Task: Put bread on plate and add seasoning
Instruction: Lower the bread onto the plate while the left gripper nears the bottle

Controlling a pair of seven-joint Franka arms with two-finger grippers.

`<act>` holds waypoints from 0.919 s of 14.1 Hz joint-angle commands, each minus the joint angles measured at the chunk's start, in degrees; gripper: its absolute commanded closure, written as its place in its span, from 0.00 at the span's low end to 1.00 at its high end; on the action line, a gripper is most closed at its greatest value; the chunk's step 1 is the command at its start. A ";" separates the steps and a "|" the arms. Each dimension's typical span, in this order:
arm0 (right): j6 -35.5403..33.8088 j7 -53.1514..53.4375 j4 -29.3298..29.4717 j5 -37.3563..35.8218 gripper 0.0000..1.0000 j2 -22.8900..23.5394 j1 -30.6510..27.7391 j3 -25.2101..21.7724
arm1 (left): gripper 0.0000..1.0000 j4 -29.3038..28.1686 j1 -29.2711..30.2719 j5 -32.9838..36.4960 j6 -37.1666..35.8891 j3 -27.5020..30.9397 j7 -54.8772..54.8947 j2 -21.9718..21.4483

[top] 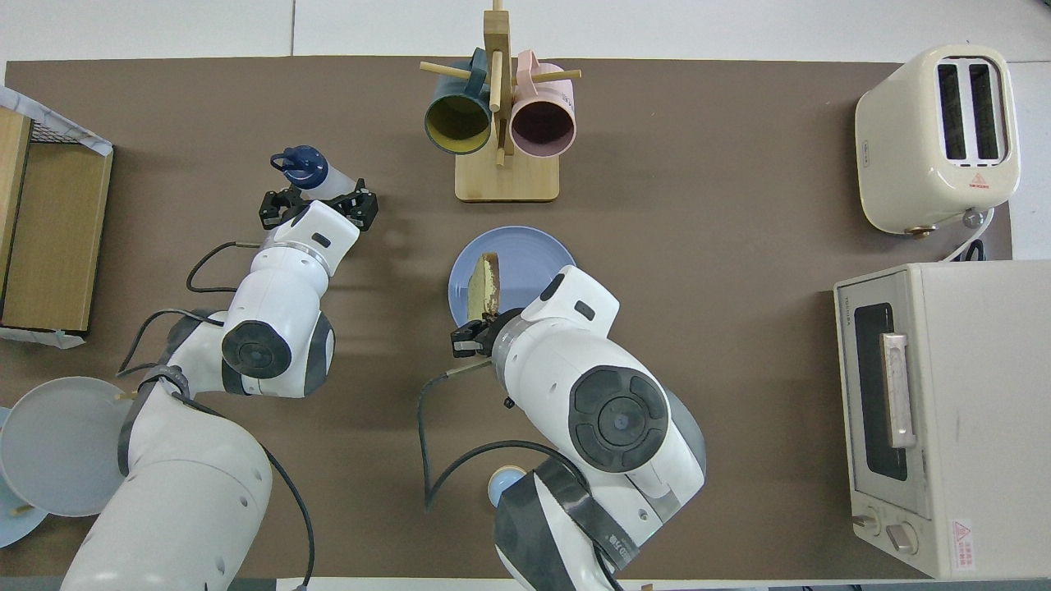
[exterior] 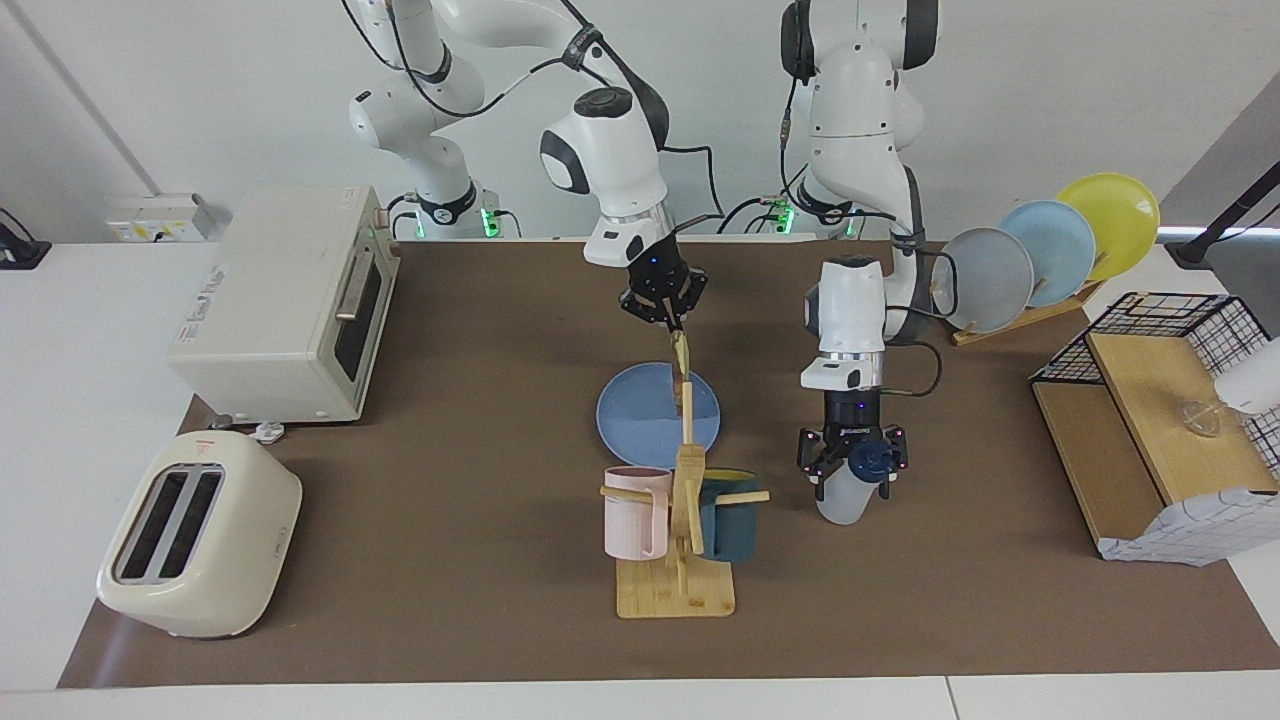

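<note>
The bread (exterior: pixel 682 372) (top: pixel 483 281) hangs on edge from my right gripper (exterior: pixel 672 328) (top: pixel 483 322), which is shut on its top corner. It hangs over the medium-blue plate (exterior: pixel 640 425) (top: pixel 530 256) at the middle of the mat. I cannot tell whether its lower edge touches the plate. The seasoning (exterior: pixel 846 497) (top: pixel 315 174), a white bottle with a navy cap, stands upright toward the left arm's end, beside the mug rack. My left gripper (exterior: pixel 852 465) (top: pixel 318 207) is open, with one finger on each side of the bottle's neck.
A wooden mug rack (exterior: pixel 677 585) (top: pixel 506 176) with a pink and a dark mug stands just farther from the robots than the plate. A toaster (exterior: pixel 198 548) and an oven (exterior: pixel 290 300) sit at the right arm's end. A plate rack (exterior: pixel 1040 250) and a wire basket (exterior: pixel 1160 400) sit at the left arm's end. A small bell (top: pixel 502 484) shows under the right arm.
</note>
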 commanded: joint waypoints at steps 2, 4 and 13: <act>1.47 -3.44 -0.24 0.75 1.00 0.15 -1.80 0.09 | 0.00 1.62 0.34 -0.72 1.49 0.44 -1.03 1.99; 2.52 -3.70 -0.68 0.75 1.00 0.15 -2.50 0.09 | 0.04 1.63 0.60 -0.72 1.93 0.27 -1.56 1.99; 6.39 -2.57 -1.92 0.92 1.00 1.47 -2.77 0.18 | 0.61 1.80 1.04 -0.54 2.11 0.00 -2.70 1.99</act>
